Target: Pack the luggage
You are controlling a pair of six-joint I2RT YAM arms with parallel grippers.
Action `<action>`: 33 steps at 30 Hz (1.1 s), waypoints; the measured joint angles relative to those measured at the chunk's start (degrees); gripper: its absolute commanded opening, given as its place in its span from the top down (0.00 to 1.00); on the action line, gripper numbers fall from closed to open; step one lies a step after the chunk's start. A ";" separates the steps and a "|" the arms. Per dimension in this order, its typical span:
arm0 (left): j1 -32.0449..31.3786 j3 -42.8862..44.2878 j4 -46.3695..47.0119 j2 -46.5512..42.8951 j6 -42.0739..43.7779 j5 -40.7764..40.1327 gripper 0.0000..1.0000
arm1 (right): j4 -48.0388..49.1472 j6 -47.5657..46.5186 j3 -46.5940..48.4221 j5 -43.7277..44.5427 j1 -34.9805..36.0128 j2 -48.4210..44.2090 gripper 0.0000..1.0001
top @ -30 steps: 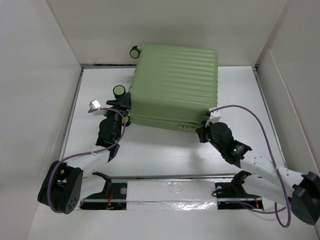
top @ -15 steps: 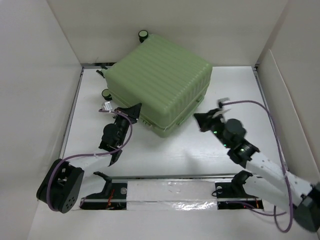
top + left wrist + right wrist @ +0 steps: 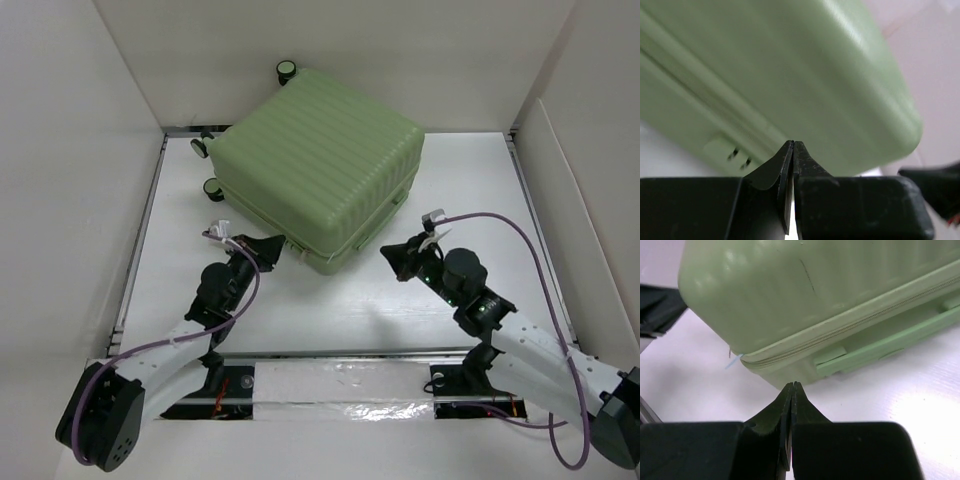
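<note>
Evidently closed, the luggage [image 3: 320,165] lies askew at 12 o'clock on the counter [image 3: 340,305]. Both jaws, pinched shut and empty, flank its near corner at its 7 and 5, likely for nudging.

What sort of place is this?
Likely a lab test cell: a white table boxed by plain panels, robot arms bolted at its near edge, pale green luggage as prop.
</note>
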 measured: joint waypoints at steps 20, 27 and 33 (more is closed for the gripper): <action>-0.20 -0.39 -2.93 9.49 17.40 19.76 0.47 | 13.60 3.43 5.29 -11.15 -17.57 28.81 0.35; -0.42 1.66 -1.73 12.37 19.69 19.93 0.60 | 26.16 10.69 5.31 -16.37 -20.65 39.76 0.37; -0.42 2.97 -0.59 14.71 20.55 20.90 0.70 | 38.27 19.19 5.33 -21.68 -22.99 48.30 0.41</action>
